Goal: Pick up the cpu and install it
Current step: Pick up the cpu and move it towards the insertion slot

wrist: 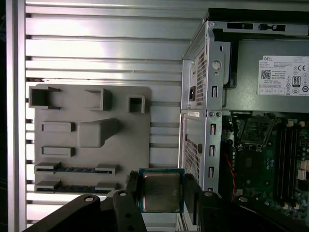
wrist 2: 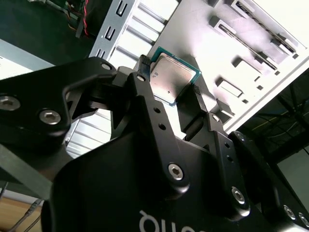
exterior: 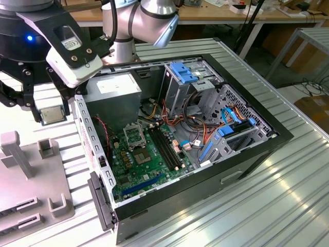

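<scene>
Above the ribbed aluminium desk (exterior: 247, 206), just outside the open black computer case (exterior: 205, 181), the claw (wrist: 161, 187) is clamped on the cpu (wrist: 161, 193). Its two black fingers (wrist 2: 143, 65) press opposite edges of the thin square chip, which has a dull silvery lid and a green rim. A grey moulded fixture tray (wrist: 91, 145) lies nearby. The grey metal power supply (exterior: 115, 88) carries a white printed label (wrist: 282, 75).

Counted: 1 cpu (wrist: 161, 192), 1 tool (wrist 2: 170, 77), 1 computer case (exterior: 195, 198), 1 power supply (exterior: 115, 90), 1 grey tray (wrist: 135, 145).
</scene>
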`<state>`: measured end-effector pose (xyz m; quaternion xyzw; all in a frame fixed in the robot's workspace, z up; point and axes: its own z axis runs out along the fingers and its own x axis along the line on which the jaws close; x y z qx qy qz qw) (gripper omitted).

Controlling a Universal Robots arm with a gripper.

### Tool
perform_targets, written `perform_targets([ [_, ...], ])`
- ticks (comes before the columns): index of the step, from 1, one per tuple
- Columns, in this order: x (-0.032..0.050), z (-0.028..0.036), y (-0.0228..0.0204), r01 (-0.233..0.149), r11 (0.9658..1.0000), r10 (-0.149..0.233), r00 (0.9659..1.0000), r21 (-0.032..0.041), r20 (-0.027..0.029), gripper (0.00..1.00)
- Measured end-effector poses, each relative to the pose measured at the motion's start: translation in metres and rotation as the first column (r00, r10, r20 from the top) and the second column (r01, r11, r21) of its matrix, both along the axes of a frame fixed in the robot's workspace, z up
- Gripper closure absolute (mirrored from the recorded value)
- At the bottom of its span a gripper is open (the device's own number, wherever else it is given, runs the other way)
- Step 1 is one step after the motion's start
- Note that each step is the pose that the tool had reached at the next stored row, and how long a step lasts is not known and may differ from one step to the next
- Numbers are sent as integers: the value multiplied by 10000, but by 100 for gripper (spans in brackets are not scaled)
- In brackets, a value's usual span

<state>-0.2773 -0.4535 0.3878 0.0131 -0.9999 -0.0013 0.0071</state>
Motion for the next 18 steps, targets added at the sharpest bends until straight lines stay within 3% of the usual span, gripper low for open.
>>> perform_targets([
  [13, 150, 0, 0, 1, 10000, -1, 10000, 0, -1, 53],
  [17, 489, 0, 0, 1, 10000, -1, 10000, 1, 0, 53],
  [18, 502, 0, 0, 2, 10000, -2, 10000, 1, 0, 53],
])
